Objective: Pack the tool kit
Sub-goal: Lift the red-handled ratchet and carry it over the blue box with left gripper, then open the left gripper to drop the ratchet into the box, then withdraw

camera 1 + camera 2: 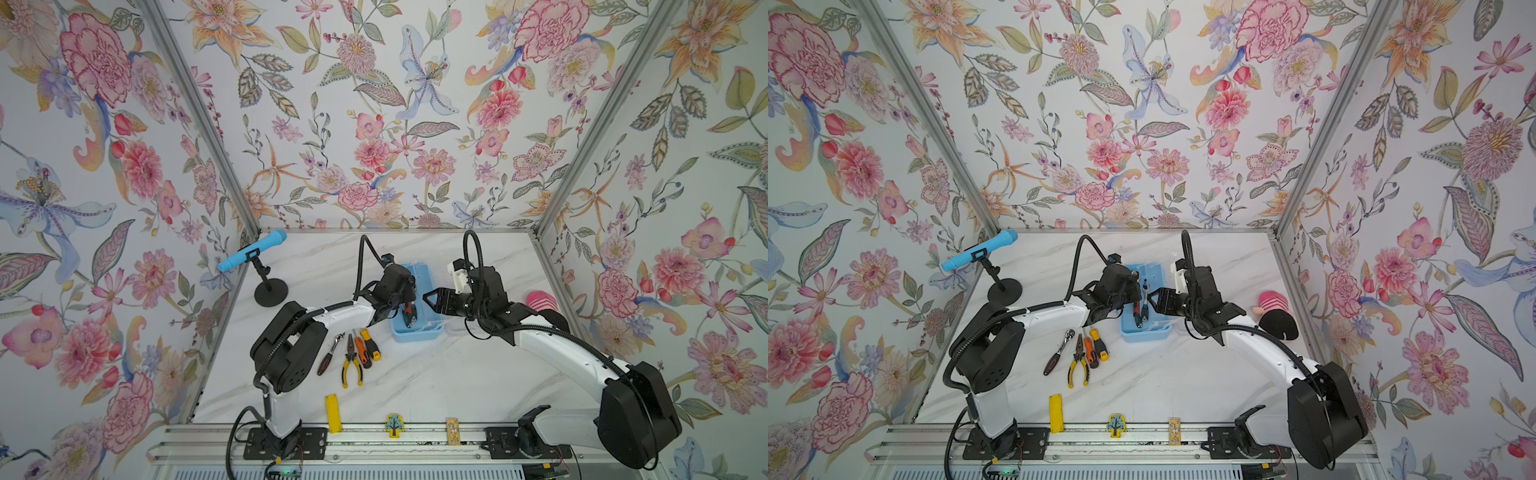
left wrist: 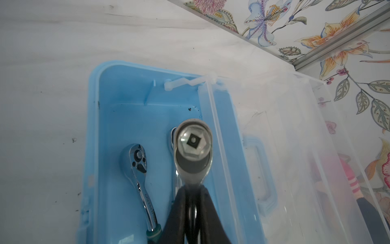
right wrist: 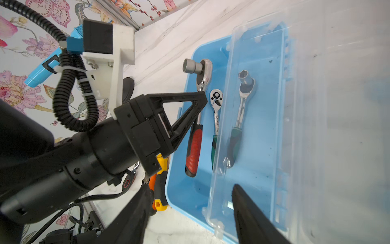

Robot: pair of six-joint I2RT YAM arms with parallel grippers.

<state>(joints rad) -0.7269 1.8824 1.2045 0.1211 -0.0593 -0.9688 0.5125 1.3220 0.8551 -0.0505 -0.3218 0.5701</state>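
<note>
The light-blue tool kit box (image 1: 415, 336) (image 1: 1144, 333) stands open in both top views, its clear lid (image 3: 263, 126) (image 2: 285, 137) swung towards the right arm. My left gripper (image 2: 193, 188) (image 1: 1136, 301) is shut on a red-handled ratchet wrench (image 3: 194, 147) (image 2: 194, 143), held over the box. Two green-handled ratchet wrenches (image 3: 216, 109) (image 3: 242, 105) lie inside. My right gripper (image 3: 191, 188) (image 1: 424, 297) is open, its fingers straddling the lid's edge. On the table lie another ratchet wrench (image 1: 330, 353), yellow-handled pliers (image 1: 351, 365), an orange screwdriver (image 1: 362, 351) and a yellow screwdriver (image 1: 371, 343).
A blue microphone (image 1: 251, 251) on a black stand (image 1: 271, 293) is at the back left. A pink plush toy (image 1: 540, 301) lies behind the right arm. A flat yellow bar (image 1: 332, 412), a tree-shaped piece (image 1: 392, 424) and a small card (image 1: 453, 430) sit at the front edge.
</note>
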